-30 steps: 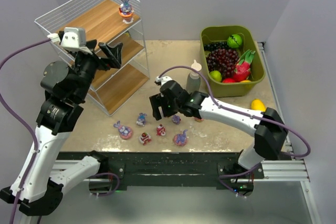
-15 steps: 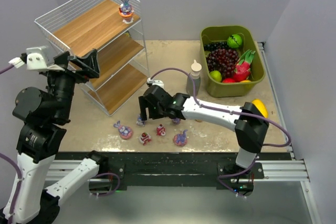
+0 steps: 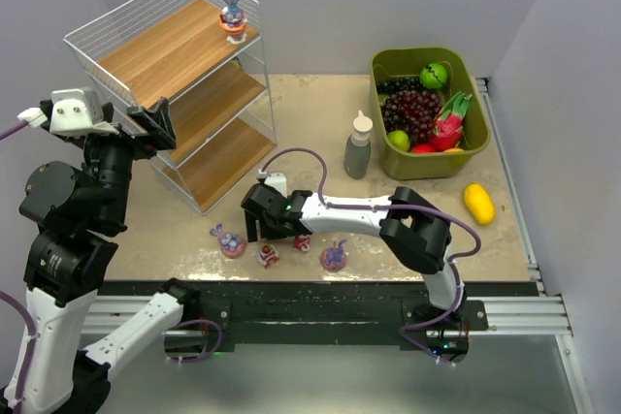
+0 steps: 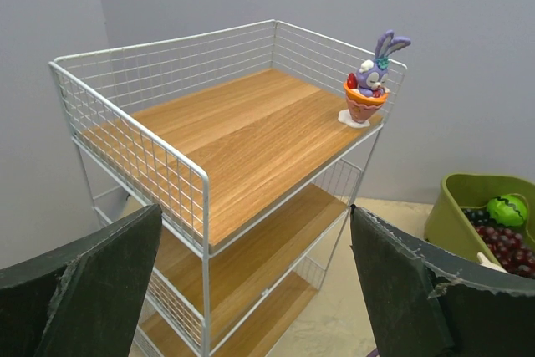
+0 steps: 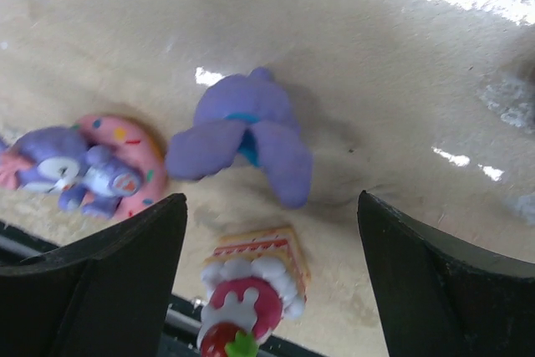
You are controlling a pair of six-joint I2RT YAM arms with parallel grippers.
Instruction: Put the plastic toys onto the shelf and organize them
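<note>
Bunny (image 5: 240,135) and cake piece (image 5: 251,290) lie below the right end effector (image 5: 269,202), spread wide.

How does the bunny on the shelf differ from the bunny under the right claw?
The shelf bunny stands upright at a corner of the top board of the shelf. The table bunny is down on the table, under the open right claw. The shelf bunny sits in an orange cup, while the table bunny shows no base. Both are purple with long ears.
</note>
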